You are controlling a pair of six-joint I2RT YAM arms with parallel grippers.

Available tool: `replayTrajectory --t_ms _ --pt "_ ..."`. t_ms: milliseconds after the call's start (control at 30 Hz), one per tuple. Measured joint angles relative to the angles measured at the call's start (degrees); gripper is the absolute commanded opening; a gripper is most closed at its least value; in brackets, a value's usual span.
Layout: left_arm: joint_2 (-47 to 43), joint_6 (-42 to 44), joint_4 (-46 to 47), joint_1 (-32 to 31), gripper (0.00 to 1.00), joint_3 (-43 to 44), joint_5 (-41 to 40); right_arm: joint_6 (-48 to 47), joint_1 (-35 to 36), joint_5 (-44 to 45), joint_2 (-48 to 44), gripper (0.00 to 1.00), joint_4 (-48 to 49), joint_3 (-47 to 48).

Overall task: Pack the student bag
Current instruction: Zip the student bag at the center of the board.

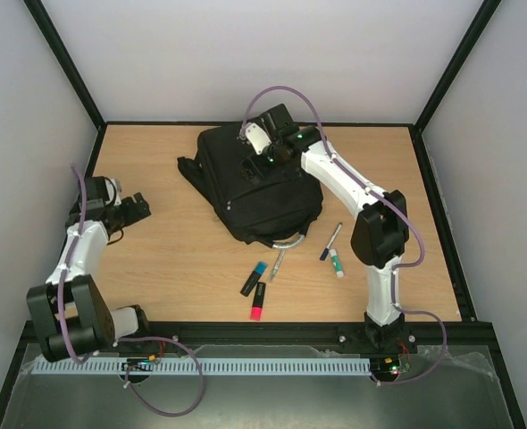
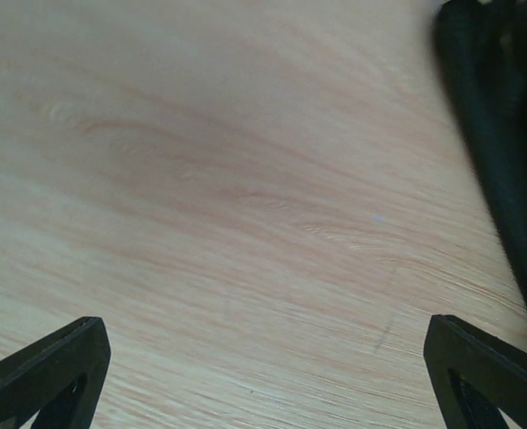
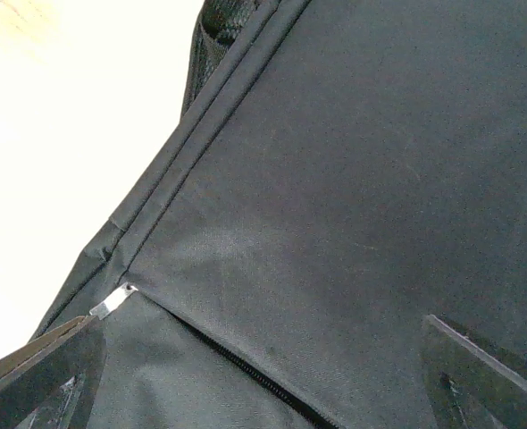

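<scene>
Right pincer (image 1: 265, 161) hovering wide open over student bag (image 1: 246, 201), upper centre; left pincer (image 1: 137, 209) hanging open, left edge. Risk: right pincer pinching loose fabric, missing zip (image 3: 255, 375).

My left gripper (image 2: 263, 371) hung over the wooden table (image 2: 228, 179), its two black fingers (image 2: 54, 366) spread wide with only bare wood between them. The black edge of the bag (image 2: 500, 134) ran along the right side, near my right finger.
</scene>
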Motion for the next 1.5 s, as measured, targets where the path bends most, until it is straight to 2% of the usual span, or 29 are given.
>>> replayTrajectory --t_ms 133,267,433,600,700,800,900,1133,1333,1500 --pt "-4.1 -0.1 1.6 -3.6 0.99 0.0 -5.4 0.2 0.0 -0.4 1.0 0.96 0.0 0.2" --pt "-1.9 0.0 3.7 -1.7 0.99 -1.9 -9.2 0.6 0.0 -0.6 2.2 0.95 0.0 0.3" --pt "-2.3 3.7 7.5 1.9 0.99 -8.8 -2.8 0.9 0.0 -0.4 4.1 0.86 0.1 0.6" --pt "-3.9 4.9 12.0 -1.7 0.99 -11.1 5.2 1.0 0.0 -0.5 6.8 0.73 0.2 0.9" --pt "-3.6 6.8 13.4 -4.2 0.84 -10.7 10.7 1.6 0.0 -0.4 8.6 0.68 0.2 0.9" --pt "-1.3 11.6 13.0 -7.4 0.6 -8.5 15.5 2.0 0.0 -0.3 10.3 0.66 0.7 0.9" --pt "1.2 19.7 10.8 -11.4 0.48 -5.7 19.0 2.2 -0.1 -0.3 10.4 0.66 1.0 0.9" --pt "8.5 37.8 5.1 -18.6 0.45 -2.0 26.1 2.3 -0.1 -0.3 10.5 0.66 1.1 0.9" --pt "15.2 44.0 5.4 -22.3 0.38 -0.7 27.8 2.1 -0.1 -0.2 10.4 0.66 1.6 0.4" --pt "21.0 45.4 7.7 -24.8 0.35 2.6 27.9 2.1 -0.1 -0.2 10.3 0.66 2.2 -0.2"
